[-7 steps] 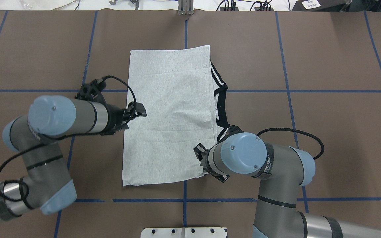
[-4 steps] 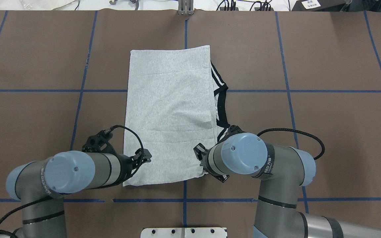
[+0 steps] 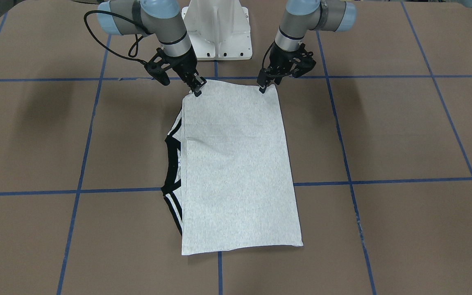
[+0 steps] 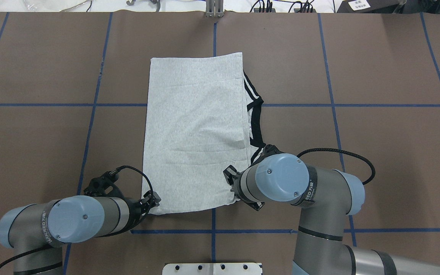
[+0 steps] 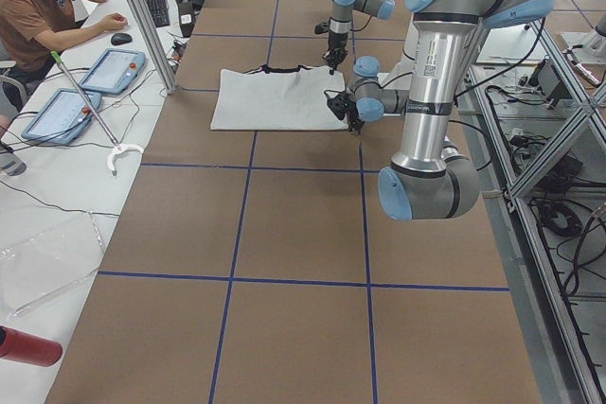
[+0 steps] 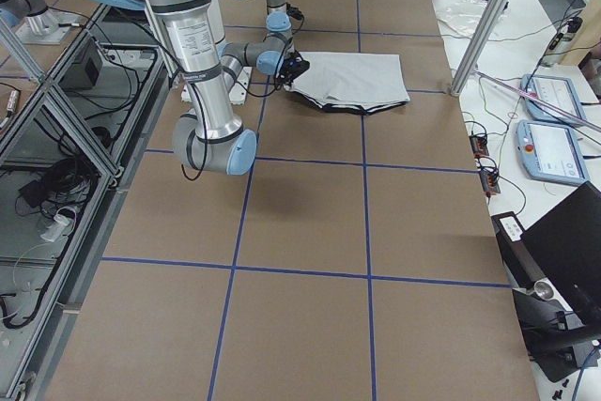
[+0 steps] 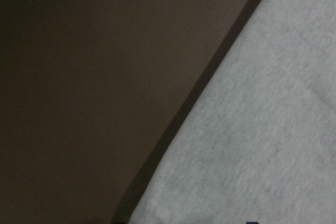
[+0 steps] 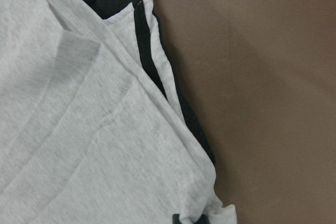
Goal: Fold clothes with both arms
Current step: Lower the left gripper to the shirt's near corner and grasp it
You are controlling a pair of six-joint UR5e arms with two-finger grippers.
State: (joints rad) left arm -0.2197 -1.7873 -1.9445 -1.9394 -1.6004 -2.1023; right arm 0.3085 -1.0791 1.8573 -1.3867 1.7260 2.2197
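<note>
Shift: L gripper (image 4: 152, 200) moved down shirt (image 4: 193, 133) L edge, from mid-length to near L corner. R gripper (image 3: 197, 88) unchanged at near R corner.
Judgement: both near corners now covered; end-over-end fold prob. next.
Jaws: tips at hem both sides; L wide open, not yet gripping; R nearly shut on cloth.
Shirt: flat at table (image 4: 357, 76) centre, long rectangle, print hidden.
Matl: soft heather-grey knit, faint creases. Black collar (image 4: 257, 130) and striped cuffs (image 4: 248, 86) peek out at R edge.

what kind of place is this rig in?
Likely a robotics lab's data-collection cell: table gridded with blue tape, seated operator beside teach pendants, T-shirt laid out for the arms.
</note>
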